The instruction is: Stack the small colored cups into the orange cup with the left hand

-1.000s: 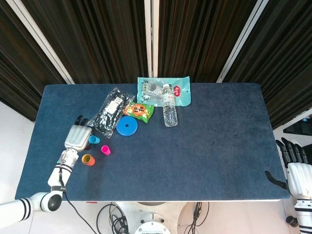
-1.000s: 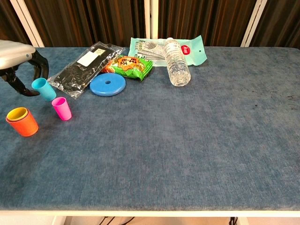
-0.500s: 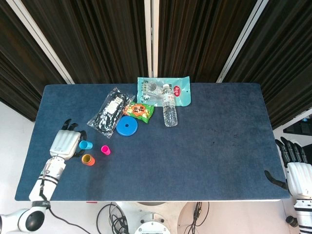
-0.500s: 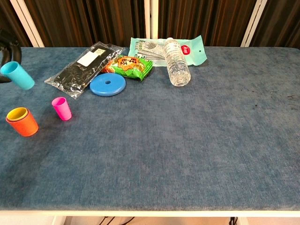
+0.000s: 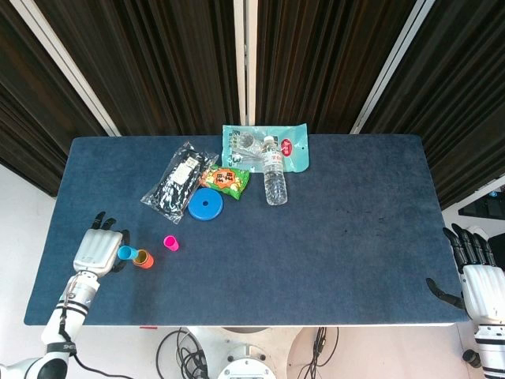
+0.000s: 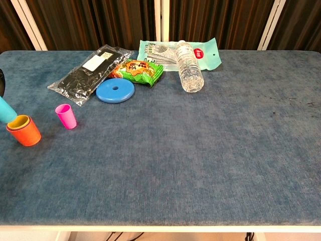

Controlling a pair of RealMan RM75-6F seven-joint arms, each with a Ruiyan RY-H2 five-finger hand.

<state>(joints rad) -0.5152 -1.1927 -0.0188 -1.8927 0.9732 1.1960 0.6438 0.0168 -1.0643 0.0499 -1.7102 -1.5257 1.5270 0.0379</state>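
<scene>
My left hand (image 5: 96,251) hovers near the table's front left corner and grips a small blue cup (image 5: 125,253), tilted, just left of the orange cup (image 5: 143,258). In the chest view the blue cup (image 6: 6,110) pokes in at the left edge, right above the orange cup (image 6: 23,130), which has a yellow cup (image 6: 19,121) nested inside. A pink cup (image 5: 170,243) stands upright to the right of them, also seen as the pink cup (image 6: 66,116). My right hand (image 5: 473,264) hangs off the table's right edge, fingers spread, holding nothing.
Behind the cups lie a black packet (image 5: 174,181), a blue disc (image 5: 205,205), a green snack bag (image 5: 224,178), a clear water bottle (image 5: 273,174) on its side and a teal pouch (image 5: 260,145). Dark curtains stand behind the table.
My left hand closed on the blue cup, lifted it and carried it toward me and left, down to the orange cup. The black packet stayed in place. The right hand barely moved.
</scene>
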